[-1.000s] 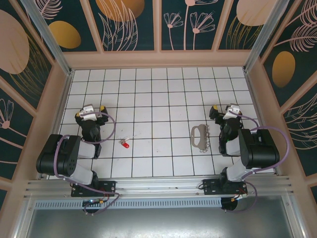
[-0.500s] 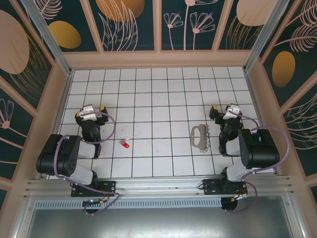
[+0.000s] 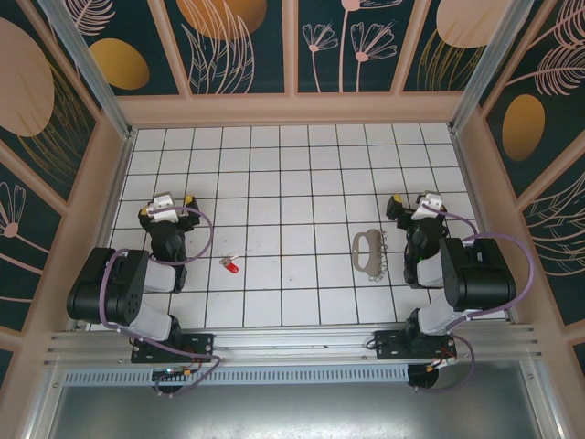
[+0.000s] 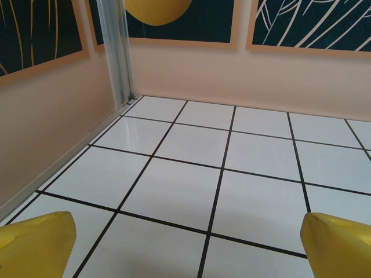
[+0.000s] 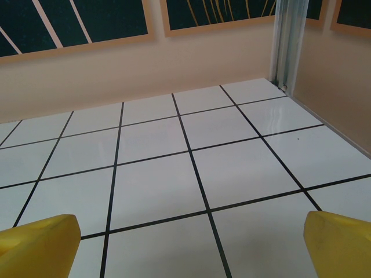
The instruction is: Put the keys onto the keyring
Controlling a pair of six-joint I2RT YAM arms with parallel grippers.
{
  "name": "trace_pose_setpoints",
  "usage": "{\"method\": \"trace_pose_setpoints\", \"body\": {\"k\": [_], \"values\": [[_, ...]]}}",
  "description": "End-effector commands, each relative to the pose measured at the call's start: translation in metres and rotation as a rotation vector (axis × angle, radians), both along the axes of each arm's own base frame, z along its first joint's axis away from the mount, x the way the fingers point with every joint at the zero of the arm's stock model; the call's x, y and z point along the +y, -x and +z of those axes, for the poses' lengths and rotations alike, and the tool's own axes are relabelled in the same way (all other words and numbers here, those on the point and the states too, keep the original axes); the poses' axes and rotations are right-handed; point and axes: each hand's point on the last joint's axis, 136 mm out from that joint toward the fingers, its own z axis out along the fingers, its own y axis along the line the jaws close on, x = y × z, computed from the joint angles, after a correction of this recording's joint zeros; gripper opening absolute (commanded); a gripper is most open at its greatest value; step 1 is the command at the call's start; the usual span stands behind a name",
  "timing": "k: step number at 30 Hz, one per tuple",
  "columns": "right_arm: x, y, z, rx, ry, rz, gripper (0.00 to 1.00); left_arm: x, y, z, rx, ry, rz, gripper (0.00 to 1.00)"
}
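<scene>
the tiny red-headed key with a thin silver shank lies flat on the white grid-tiled table, near the left arm. the beige d-shaped strap keyring with its silver metal cluster lies just beside the right arm, well apart from the key. left gripper and right gripper are both spread wide, yellow fingertips holding nothing, facing the peach back wall.

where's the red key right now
In the top external view the red key lies on the tiled table, left of centre, just right of the left arm and well apart from the keyring on the right side.
</scene>
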Motion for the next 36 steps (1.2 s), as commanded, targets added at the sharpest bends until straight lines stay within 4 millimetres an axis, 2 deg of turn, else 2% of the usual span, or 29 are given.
{"method": "trace_pose_setpoints", "body": {"k": [1,36], "values": [[-0.0020,-0.0017,0.0065,-0.030,-0.016,-0.016,0.99,0.0004,-0.0016,0.0114,-0.047,-0.004,-0.007,0.99],[-0.0022,-0.0015,0.0075,-0.035,-0.028,0.000,0.99,0.0003,-0.0024,0.0107,-0.043,-0.004,-0.006,0.99]]}}
